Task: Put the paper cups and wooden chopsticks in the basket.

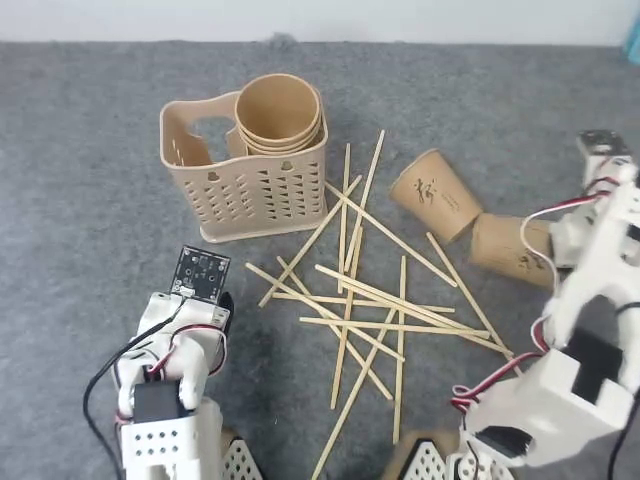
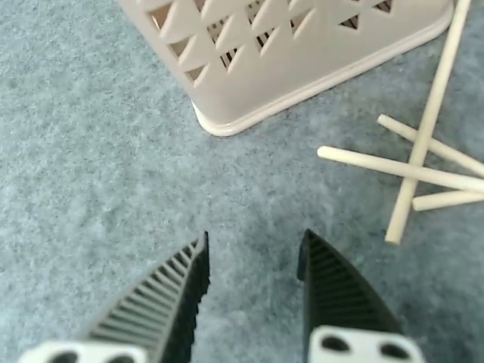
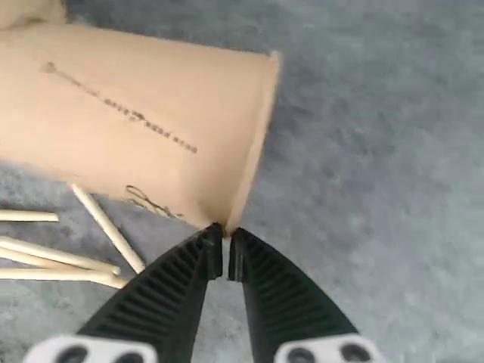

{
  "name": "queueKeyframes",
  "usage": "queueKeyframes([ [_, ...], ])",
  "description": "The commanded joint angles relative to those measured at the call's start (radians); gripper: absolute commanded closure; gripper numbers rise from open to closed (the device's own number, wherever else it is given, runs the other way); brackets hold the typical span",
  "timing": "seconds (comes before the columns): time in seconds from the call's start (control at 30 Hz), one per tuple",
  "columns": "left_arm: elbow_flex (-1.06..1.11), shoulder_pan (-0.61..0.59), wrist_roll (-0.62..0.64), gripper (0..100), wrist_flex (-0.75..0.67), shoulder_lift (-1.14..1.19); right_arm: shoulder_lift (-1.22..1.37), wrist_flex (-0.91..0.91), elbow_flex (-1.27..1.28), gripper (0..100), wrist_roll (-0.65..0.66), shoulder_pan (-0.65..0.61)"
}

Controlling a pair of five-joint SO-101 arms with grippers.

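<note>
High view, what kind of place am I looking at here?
Most likely a robot practice bench rather than a kitchen. Two small robot arms sit at a grey carpeted table with a staged sorting job: loose chopsticks and a basket holding stacked paper cups.

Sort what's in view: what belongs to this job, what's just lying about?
Job: basket; stacked cups in it; loose cup on its side; second cup, rim in the right gripper; scattered chopsticks.
Lying about: grey mat; teal thing at the edge.
</note>
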Motion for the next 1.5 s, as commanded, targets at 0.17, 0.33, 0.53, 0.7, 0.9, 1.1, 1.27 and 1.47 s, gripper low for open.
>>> queueKeyframes([
  [0.17,-0.005,-0.008,-0.008,82,-0.015,-0.017,-0.200,0.202,-0.210,99.0,0.141,0.117],
  [0.33,-0.005,-0.009,-0.006,82,-0.012,-0.017,-0.252,0.257,-0.238,99.0,0.201,0.151],
  [0.53,-0.005,-0.009,-0.006,82,0.006,-0.021,-0.252,0.209,-0.120,98.6,0.198,0.150],
  [0.7,-0.005,-0.009,-0.006,82,0.006,-0.021,-0.252,-0.018,0.084,98.6,0.029,0.173],
  [0.9,-0.005,-0.009,-0.006,82,0.006,-0.021,-0.252,-0.351,0.338,98.6,-0.123,0.182],
  [1.1,-0.005,-0.009,-0.006,82,0.006,-0.021,-0.252,-0.547,0.479,98.6,-0.236,0.174],
  [1.27,-0.005,-0.009,-0.006,82,0.006,-0.021,-0.266,-0.536,0.476,98.6,-0.311,0.116],
  [1.47,-0.005,-0.009,-0.006,82,0.005,-0.021,-0.266,-0.424,0.391,98.6,-0.373,-0.025],
])
